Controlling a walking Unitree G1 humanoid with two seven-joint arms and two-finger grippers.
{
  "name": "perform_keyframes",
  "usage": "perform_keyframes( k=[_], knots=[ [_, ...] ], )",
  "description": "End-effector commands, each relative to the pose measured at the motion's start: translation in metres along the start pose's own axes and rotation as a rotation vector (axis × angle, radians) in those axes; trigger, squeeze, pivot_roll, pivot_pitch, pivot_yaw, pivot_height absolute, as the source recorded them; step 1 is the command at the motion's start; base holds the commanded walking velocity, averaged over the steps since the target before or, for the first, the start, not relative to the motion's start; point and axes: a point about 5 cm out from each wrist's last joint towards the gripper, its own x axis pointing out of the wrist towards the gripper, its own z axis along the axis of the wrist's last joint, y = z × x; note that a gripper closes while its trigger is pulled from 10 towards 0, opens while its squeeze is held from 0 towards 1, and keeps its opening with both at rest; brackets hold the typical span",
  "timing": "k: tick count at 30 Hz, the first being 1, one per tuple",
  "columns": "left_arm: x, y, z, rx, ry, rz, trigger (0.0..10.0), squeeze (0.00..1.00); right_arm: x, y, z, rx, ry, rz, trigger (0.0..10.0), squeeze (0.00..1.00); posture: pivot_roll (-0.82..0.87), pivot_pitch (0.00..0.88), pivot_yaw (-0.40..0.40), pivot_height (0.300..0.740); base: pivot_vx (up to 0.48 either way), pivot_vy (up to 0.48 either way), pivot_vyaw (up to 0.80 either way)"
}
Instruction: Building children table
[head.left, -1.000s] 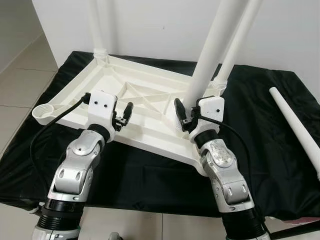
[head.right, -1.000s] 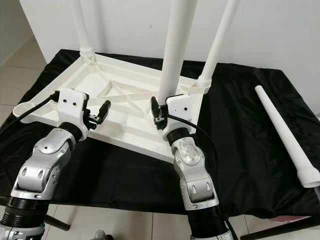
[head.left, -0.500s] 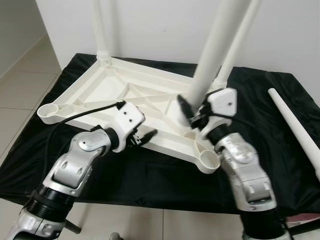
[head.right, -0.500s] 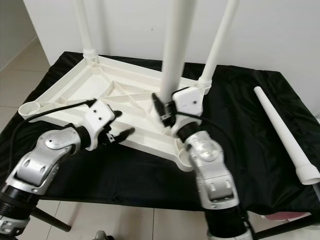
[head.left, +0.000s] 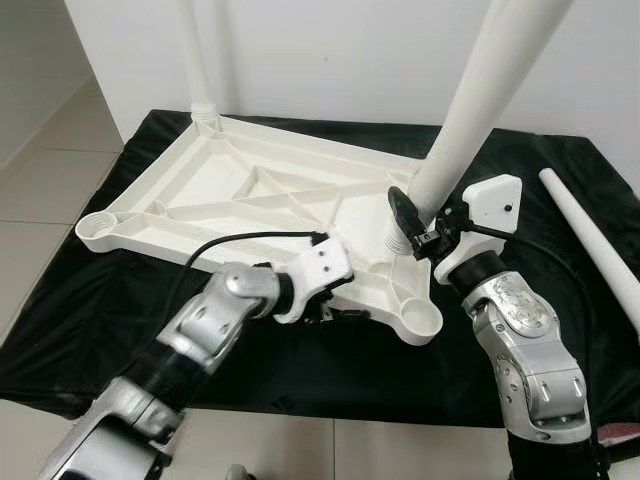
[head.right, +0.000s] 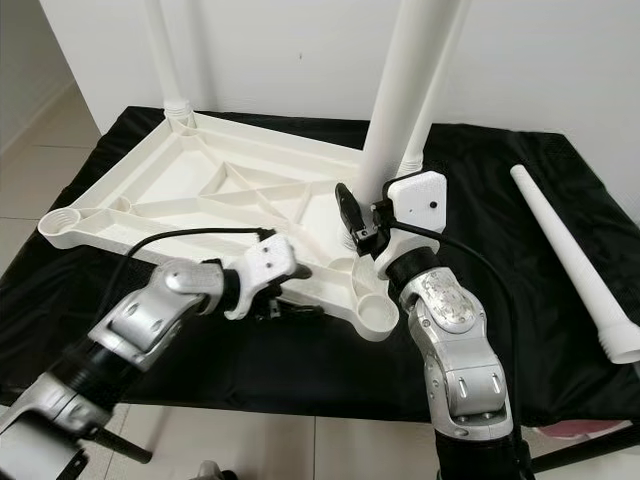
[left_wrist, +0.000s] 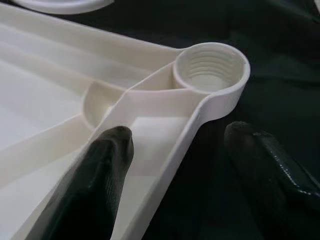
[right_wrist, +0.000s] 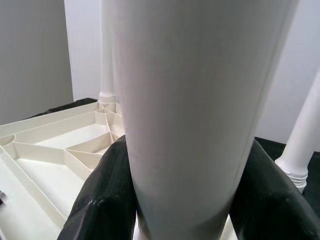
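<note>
White plastic, no writing that I can read: the tabletop lies upside down on the black-draped surface, its fitted legs pointing straight up. My right tool pinches a leg near its base; a second ago that leg stood nearer the middle, now it leans near the front corner. My left tool, fingers spread, has swung in to straddle the rim beside the empty threaded socket. A loose leg lies flat at right, long axis running away from me
</note>
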Motion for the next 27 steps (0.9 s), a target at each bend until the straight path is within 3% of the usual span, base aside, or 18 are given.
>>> perform_keyframes(
  k=[1, 8, 15, 20, 21, 22, 23, 25, 26, 27],
  knots=[
    [0.005, 0.001, -0.005, 0.019, 0.037, -0.017, 10.0, 0.00, -0.001, 0.004, 0.004, 0.015, -0.014, 0.008, 10.0, 0.00, -0.01, 0.126, 0.013, 0.740, 0.000, 0.000, 0.00],
    [0.015, 0.012, -0.009, 0.038, 0.091, -0.060, 10.0, 0.00, -0.003, 0.005, 0.004, 0.024, -0.004, 0.000, 10.0, 0.00, 0.00, 0.135, 0.019, 0.740, 0.000, 0.000, 0.00],
    [0.016, 0.004, -0.020, 0.033, 0.110, -0.154, 10.0, 0.00, -0.003, 0.005, 0.005, 0.025, -0.002, -0.002, 10.0, 0.00, 0.00, 0.135, 0.018, 0.740, 0.000, 0.000, 0.00],
    [0.020, 0.000, -0.014, 0.040, 0.067, -0.184, 9.9, 0.00, -0.003, 0.004, 0.004, 0.021, 0.003, -0.003, 10.0, 0.00, 0.00, 0.134, 0.011, 0.740, 0.000, 0.000, 0.00],
    [0.023, 0.001, -0.015, 0.050, 0.081, -0.168, 7.7, 0.00, -0.003, 0.004, 0.004, 0.021, 0.003, -0.003, 10.0, 0.00, 0.00, 0.134, 0.011, 0.740, 0.000, 0.000, 0.00],
    [0.023, 0.001, -0.015, 0.050, 0.081, -0.168, 7.7, 0.00, -0.003, 0.004, 0.004, 0.021, 0.003, -0.003, 10.0, 0.00, 0.00, 0.134, 0.011, 0.740, 0.000, 0.000, 0.00],
    [0.025, 0.002, -0.019, 0.053, 0.107, -0.144, 5.1, 0.00, -0.002, 0.005, 0.005, 0.023, 0.002, -0.001, 10.0, 0.00, 0.00, 0.134, 0.011, 0.740, 0.000, 0.000, 0.00],
    [0.027, 0.003, -0.022, 0.055, 0.125, -0.131, 5.1, 0.00, -0.001, 0.005, 0.005, 0.024, 0.000, 0.000, 10.0, 0.00, 0.00, 0.134, 0.012, 0.740, 0.000, 0.000, 0.00],
    [0.028, 0.002, -0.026, 0.061, 0.139, -0.132, 1.1, 0.00, -0.001, 0.006, 0.005, 0.026, -0.001, 0.001, 10.0, 0.00, 0.00, 0.136, 0.012, 0.740, 0.000, 0.000, 0.00],
    [0.029, 0.001, -0.027, 0.067, 0.146, -0.136, 1.1, 0.00, -0.001, 0.007, 0.005, 0.027, -0.002, 0.002, 10.0, 0.00, 0.00, 0.136, 0.012, 0.740, 0.000, 0.000, 0.00]
  ],
)
